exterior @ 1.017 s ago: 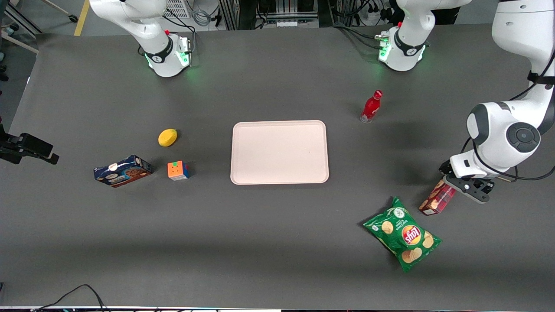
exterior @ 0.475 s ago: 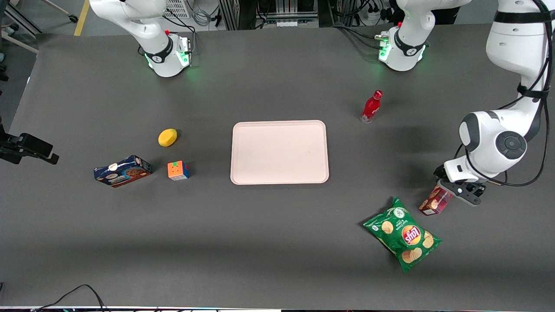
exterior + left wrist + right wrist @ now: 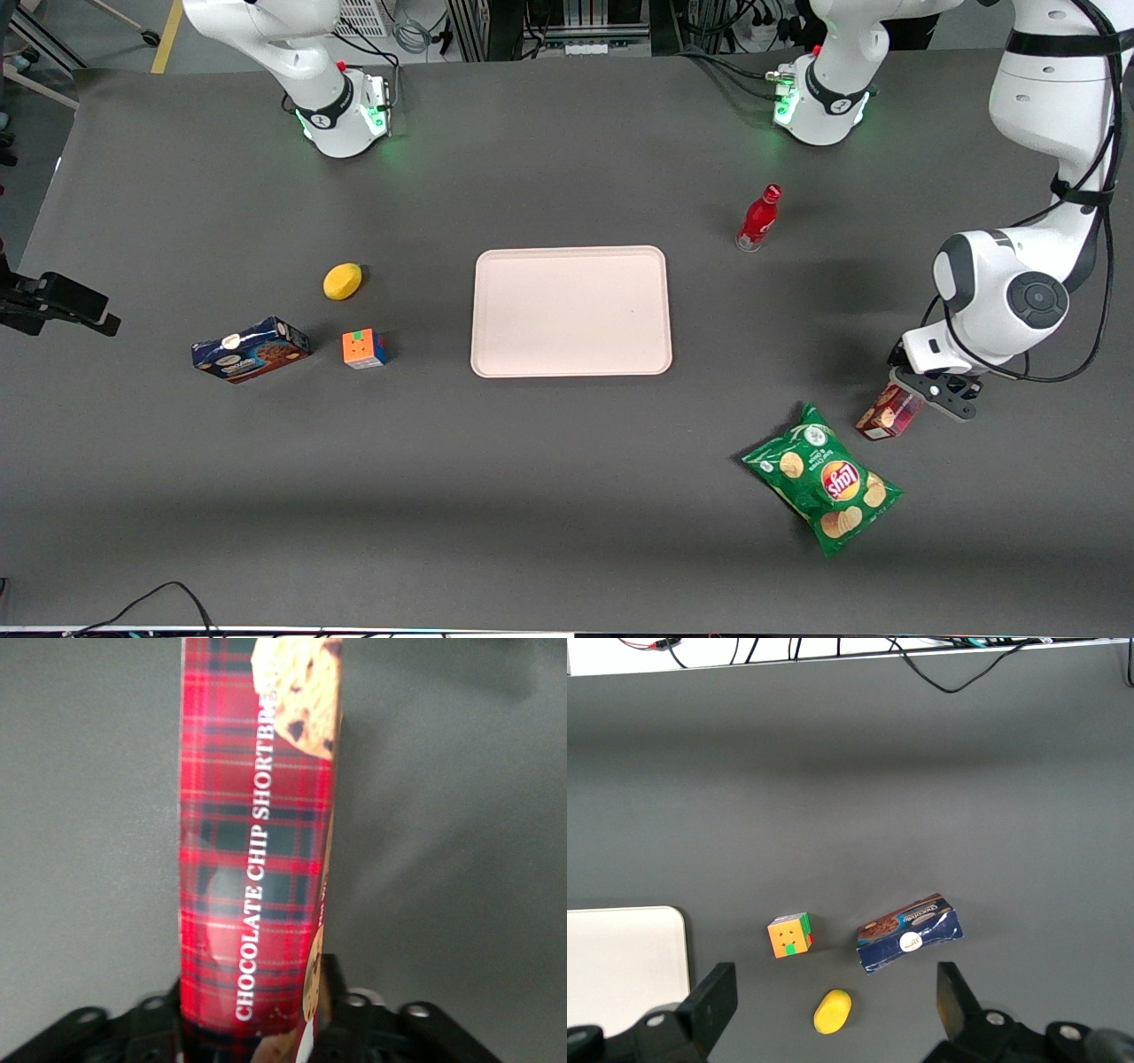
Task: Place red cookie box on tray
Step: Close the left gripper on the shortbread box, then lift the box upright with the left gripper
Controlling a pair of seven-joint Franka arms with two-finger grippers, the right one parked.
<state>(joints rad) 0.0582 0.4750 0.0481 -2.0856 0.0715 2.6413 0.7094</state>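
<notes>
The red cookie box [image 3: 886, 415] is a slim dark-red plaid carton at the working arm's end of the table, just past the chip bag. My gripper [image 3: 921, 392] is closing on the end of it that lies farther from the front camera. In the left wrist view the red cookie box [image 3: 257, 833] runs lengthwise out from my gripper [image 3: 255, 992], with a black finger at each long side. The tray [image 3: 571, 310] is a large pale pinkish-cream rectangle at the table's middle, with nothing on it, well away from the box toward the parked arm.
A green chip bag [image 3: 824, 487] lies close beside the box, nearer the front camera. A red bottle [image 3: 759, 218] stands between the tray and the working arm's base. A blue cookie box [image 3: 251, 349], colour cube [image 3: 364, 348] and yellow lemon [image 3: 342, 281] lie toward the parked arm's end.
My gripper has moved down onto the box and is closing. The box now shows shorter in the front view; its end nearest the camera has hardly moved.
</notes>
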